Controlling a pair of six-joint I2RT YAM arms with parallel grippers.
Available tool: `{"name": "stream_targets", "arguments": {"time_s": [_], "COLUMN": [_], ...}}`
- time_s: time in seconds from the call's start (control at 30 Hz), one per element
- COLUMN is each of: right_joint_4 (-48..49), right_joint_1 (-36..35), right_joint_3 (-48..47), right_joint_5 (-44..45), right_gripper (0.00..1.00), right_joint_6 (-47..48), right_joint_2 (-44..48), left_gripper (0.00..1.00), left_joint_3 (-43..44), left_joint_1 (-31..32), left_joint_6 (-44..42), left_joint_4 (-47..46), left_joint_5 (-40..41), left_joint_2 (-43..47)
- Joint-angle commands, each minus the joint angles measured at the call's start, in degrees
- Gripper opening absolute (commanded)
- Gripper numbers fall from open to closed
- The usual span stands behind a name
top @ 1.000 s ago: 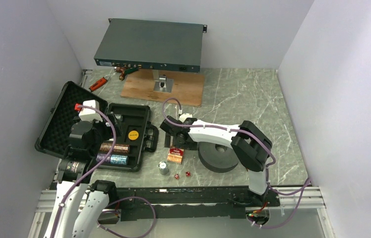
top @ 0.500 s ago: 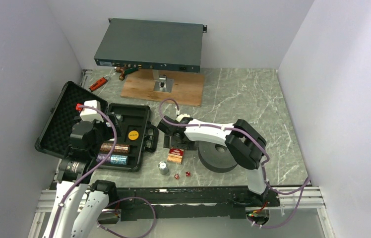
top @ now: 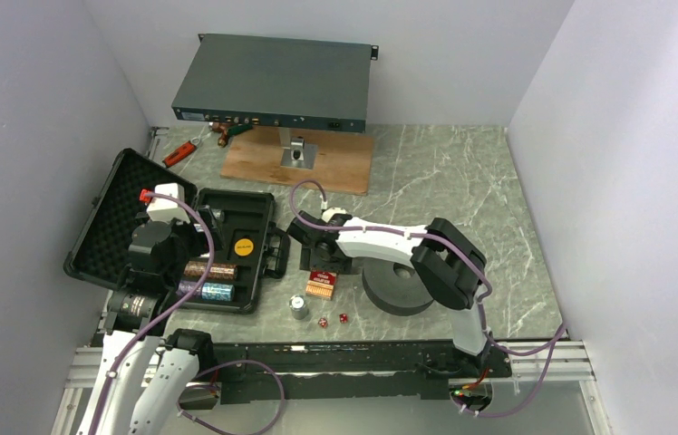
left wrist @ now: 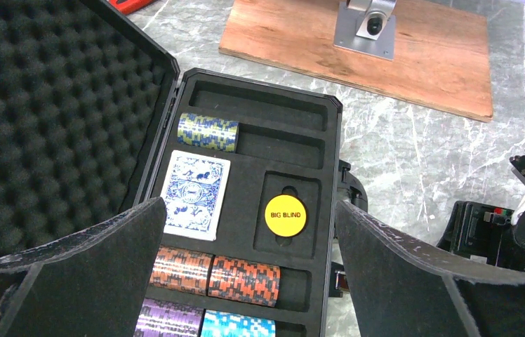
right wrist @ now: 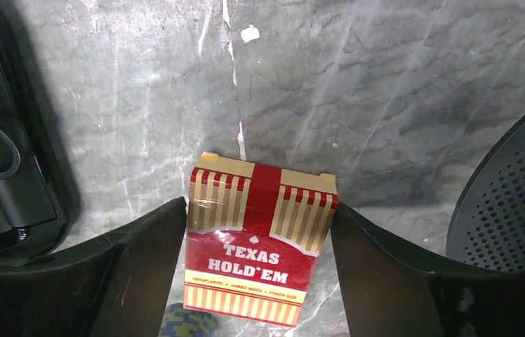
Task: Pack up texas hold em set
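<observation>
Beside briefcase (top: 263,204): red card deck box (right wrist: 256,239), flat; R gripper (right wrist: 258,212) straddles its sides for pickup, clamp can't tell. L gripper (left wrist: 249,207) spread wide, empty.

- A red deck (right wrist: 256,239) marked "TEXAS HOLD'EM" lies flat on the marble table (right wrist: 358,91), at centre.
- Fingers (right wrist: 126,267) flank its sides from 8 and 4 o'clock; contact unclear.
- Case (right wrist: 0,154) at 9 o'clock, perforated ring (right wrist: 519,203) at 3, chips (right wrist: 186,321) at 6.
</observation>
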State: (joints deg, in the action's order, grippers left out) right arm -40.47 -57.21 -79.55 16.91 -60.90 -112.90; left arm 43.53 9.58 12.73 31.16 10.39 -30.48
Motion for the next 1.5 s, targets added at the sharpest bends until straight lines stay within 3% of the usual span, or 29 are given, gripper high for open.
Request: {"name": "stream_targets", "arguments": {"time_s": [0.0, 0.23, 0.37, 0.67, 0.97, 1.23, 1.47], "right_joint_4": [0.03, -0.69, -0.97, 4.17, 10.01, 25.48, 33.6], "right_joint_1": [-0.18, -0.36, -0.45, -0.44, -0.22, 1.89, 3.82], "right_joint_3": [-2.43, -3.17, -3.55, -1.65, 2.26, 14.53, 21.8], "right_joint_5": [-0.73, -1.09, -1.02, 1.83, 4.27, -3.45, -8.43], "right_gripper": [0.77, 0.71, 0.63, 0.56, 0.53, 0.45, 0.38], "right_joint_6": [0.59, 1.61, 2.38, 7.05, 13.89, 22.1, 25.6], "right_joint_2": [-1.35, -2.98, -3.25, 1.86, 11.15, 24.94, 35.69], "left_gripper": [0.96, 0.96, 0.96, 0.96, 0.97, 0.96, 0.96], "left_joint_3": [2.0, 1.91, 1.91, 2.0, 1.58, 0.93, -0.13], "left_joint_1": [0.26, 0.35, 0.35, 0.35, 0.35, 0.35, 0.35], "left_joint_6": [-0.87, -1.04, -1.1, -1.41, -3.12, -4.35, -5.58], "left_joint_4": [-1.35, -1.58, -1.52, -1.69, -3.56, -6.15, -9.9], "left_joint_5": [0.54, 0.2, 0.48, -1.03, -9.2, -17.2, -29.73], "left_joint_2": [0.29, 0.16, -0.09, -1.53, -2.4, -3.16, -3.27]}}
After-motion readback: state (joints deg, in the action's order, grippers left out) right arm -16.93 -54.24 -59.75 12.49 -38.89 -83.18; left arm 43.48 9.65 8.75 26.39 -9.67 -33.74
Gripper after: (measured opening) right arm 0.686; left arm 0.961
